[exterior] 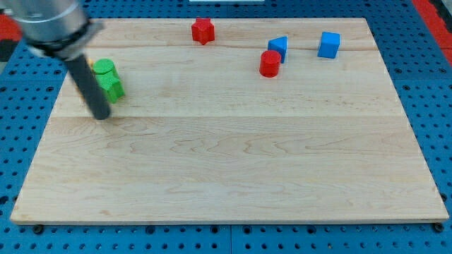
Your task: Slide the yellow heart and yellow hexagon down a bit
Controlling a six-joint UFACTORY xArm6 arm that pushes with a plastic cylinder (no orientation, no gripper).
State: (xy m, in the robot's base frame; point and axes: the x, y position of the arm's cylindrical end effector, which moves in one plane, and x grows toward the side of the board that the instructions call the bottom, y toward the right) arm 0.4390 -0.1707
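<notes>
My tip [102, 116] rests on the board near the view's left edge, just below and left of two green blocks. Only a little yellow [92, 65] shows, between the rod and the upper green block and at the rod's left side. Its shape cannot be made out, and the rod hides the rest. The yellow heart and yellow hexagon cannot be told apart or seen whole in this view.
A green round block [105, 68] sits above a second green block [112, 87], touching it. A red star [203, 30] lies at the top middle. A red cylinder [269, 63], a blue wedge-like block [279, 47] and a blue cube [328, 44] lie at the top right.
</notes>
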